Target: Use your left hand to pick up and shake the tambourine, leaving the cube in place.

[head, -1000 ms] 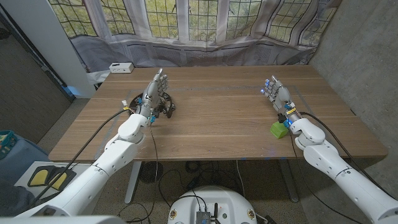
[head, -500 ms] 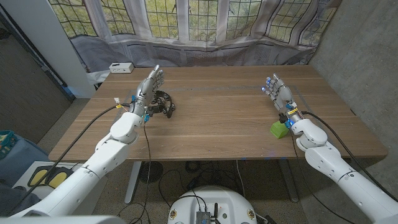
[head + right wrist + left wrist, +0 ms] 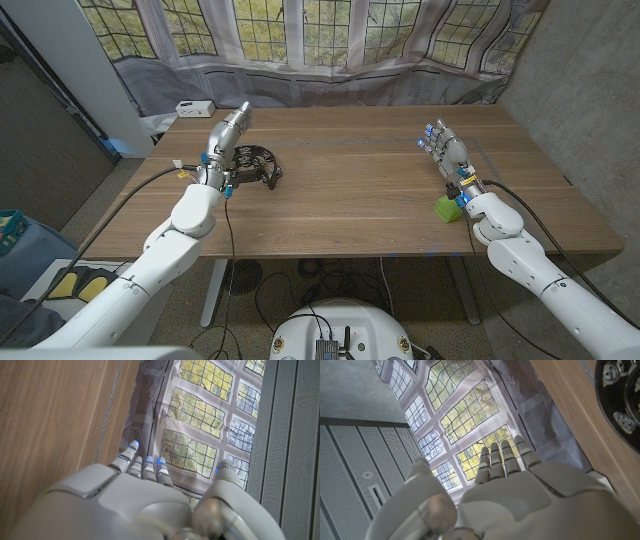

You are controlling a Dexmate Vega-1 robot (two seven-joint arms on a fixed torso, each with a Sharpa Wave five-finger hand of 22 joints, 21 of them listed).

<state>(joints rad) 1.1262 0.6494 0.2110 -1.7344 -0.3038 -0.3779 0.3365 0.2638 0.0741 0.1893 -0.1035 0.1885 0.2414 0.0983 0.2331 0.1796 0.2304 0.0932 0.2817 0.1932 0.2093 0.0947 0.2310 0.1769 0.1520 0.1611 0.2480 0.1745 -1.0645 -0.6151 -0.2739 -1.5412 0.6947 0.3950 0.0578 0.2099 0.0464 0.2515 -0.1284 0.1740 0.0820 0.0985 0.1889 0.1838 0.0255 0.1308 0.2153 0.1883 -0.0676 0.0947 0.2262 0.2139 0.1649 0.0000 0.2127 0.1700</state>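
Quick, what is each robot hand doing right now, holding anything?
Left hand: open, holding nothing, beside the tambourine.
Right hand: open, holding nothing, fingers straight; the green cube sits by its wrist.

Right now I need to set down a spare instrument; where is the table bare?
The wide middle of the table, between the tambourine and the green cube, is bare. It is crowded beside the left robot hand and the right robot hand.

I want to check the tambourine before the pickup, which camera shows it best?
The head view: the whole tambourine lies on the table beside the left hand. The left wrist view catches only a dark slice of its rim with jingles; the right wrist view shows bare tabletop.
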